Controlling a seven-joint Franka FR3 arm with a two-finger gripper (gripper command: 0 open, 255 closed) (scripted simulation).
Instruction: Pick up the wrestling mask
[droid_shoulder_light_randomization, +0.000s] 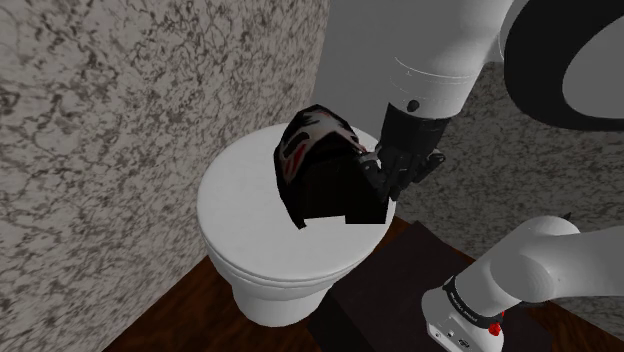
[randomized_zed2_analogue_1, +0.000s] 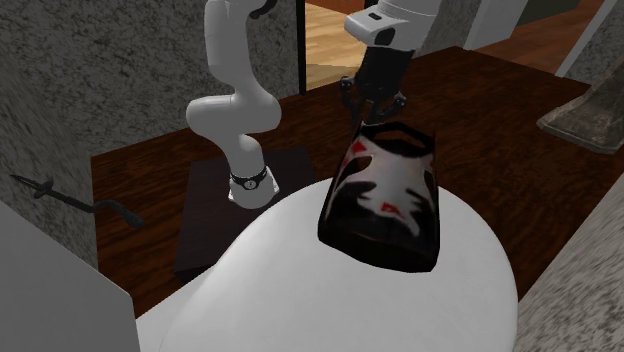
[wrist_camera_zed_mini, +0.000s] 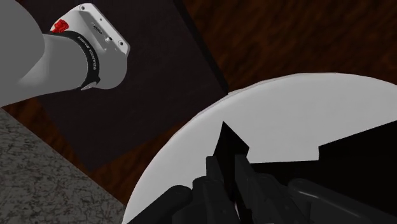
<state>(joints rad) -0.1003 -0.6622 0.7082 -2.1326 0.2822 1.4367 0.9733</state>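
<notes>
Framing the mask (droid_shoulder_light_randomization: 318, 165) — white toilet lid (droid_shoulder_light_randomization: 240, 215), speckled walls (droid_shoulder_light_randomization: 120, 120), wood floor (droid_shoulder_light_randomization: 185, 305).

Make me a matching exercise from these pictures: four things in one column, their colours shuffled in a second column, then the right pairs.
Things
1. wrestling mask
2. toilet lid
3. floor
4. wall

Colours
A. plain white
B. grey and speckled
C. black with white and red markings
D. dark brown wood

Pairs: 1-C, 2-A, 3-D, 4-B
</notes>
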